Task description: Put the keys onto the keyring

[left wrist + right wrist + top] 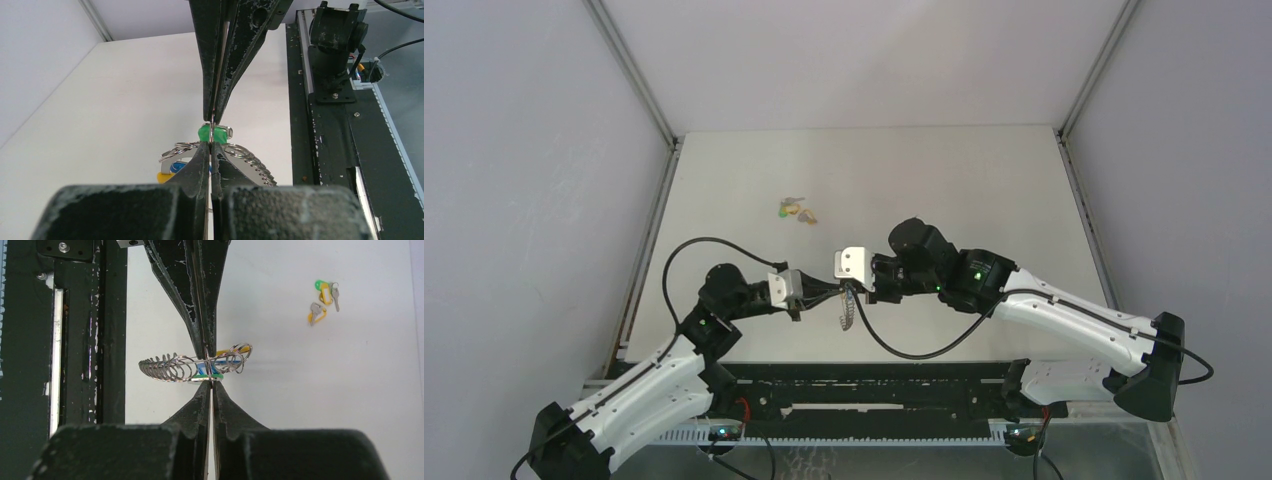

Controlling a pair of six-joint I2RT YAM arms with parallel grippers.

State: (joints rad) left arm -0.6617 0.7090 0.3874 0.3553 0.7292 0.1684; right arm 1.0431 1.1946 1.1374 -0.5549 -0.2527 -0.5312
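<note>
I have the left claw and the right claw both pinched fully shut on the ring, which hangs between them above the worktop. A green key sits right at the pinch. Loose keys lie well apart, farther back.

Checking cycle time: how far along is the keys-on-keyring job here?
Looks partway done: several keys (green, blue and yellow heads) appear to hang on the keyring.
In hand: left hand and right hand meet tip to tip, both pinched shut on the keyring, held off the table.
Left: loose keys with green and yellow heads lie on the table, not yet threaded.
</note>
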